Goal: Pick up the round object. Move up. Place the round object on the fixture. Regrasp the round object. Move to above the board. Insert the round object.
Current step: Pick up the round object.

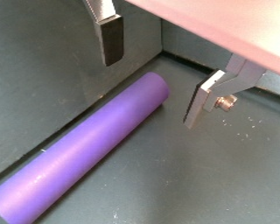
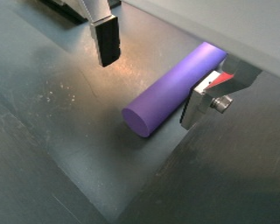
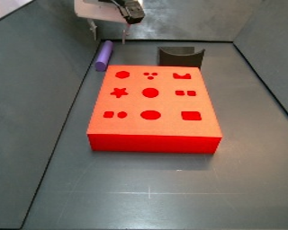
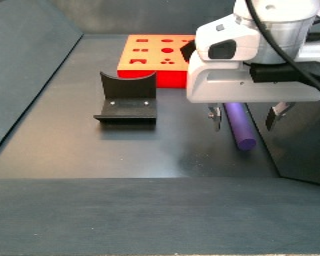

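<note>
Since the smooth purple cylindrical peg (image 1: pixel 87 150) lies flat on the dark floor with nothing pinning it, you should expect it to roll if you nudge it sideways. It looks rigid and probably light, and its smooth, matte skin may slip under the pads, so take it across its width rather than along its length.

Your gripper (image 2: pixel 157 74) hangs low over the peg with its jaws spread wide and nothing held. In both wrist views one flat silver finger (image 1: pixel 205 99) stands just beside the peg's end region, while the dark-padded finger (image 2: pixel 108 41) is off on the opposite side. From these views, the grasp would land towards one end; a hold nearer the middle would balance better.

The floor is bare dark grey and offers plenty of clearance on one side of the peg, though a wall runs close along the other.

Farther off, in a side view, the small dark notched fixture (image 4: pixel 127 99) stands well apart from the peg, and beyond it sits the large flat red-orange board (image 4: pixel 156 53) with its shaped cut-outs.
</note>
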Motion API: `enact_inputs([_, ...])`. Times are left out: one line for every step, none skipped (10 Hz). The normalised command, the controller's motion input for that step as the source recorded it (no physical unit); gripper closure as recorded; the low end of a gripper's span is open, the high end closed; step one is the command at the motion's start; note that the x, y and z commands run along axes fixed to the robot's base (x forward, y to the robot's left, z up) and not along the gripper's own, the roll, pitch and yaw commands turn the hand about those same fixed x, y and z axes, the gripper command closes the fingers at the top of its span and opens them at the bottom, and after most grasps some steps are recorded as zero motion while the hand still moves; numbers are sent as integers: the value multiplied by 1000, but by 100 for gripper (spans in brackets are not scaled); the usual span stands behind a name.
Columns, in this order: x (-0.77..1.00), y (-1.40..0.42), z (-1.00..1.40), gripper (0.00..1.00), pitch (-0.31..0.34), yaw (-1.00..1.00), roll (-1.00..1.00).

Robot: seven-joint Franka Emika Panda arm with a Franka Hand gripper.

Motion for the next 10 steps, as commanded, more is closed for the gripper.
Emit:
enact_inputs([0, 0, -1000, 0, -9, -106, -63])
enact_inputs([0, 0, -1000, 0, -19, -109, -71])
enact_inputs([0, -3, -989, 0, -34, -106, -79])
enact_inputs([0, -9, -977, 0, -50, -111, -80])
enact_inputs([0, -23, -951, 0, -63, -120, -90])
enact_inputs([0, -37, -929, 0, -57, -111, -99])
enact_inputs([0, 0, -849, 0, -20, -131, -139])
enact_inputs([0, 0, -826, 0, -1, -134, -151])
enact_inputs([0, 0, -743, 0, 0, -129, -197])
enact_inputs([0, 0, -726, 0, 0, -100, -209])
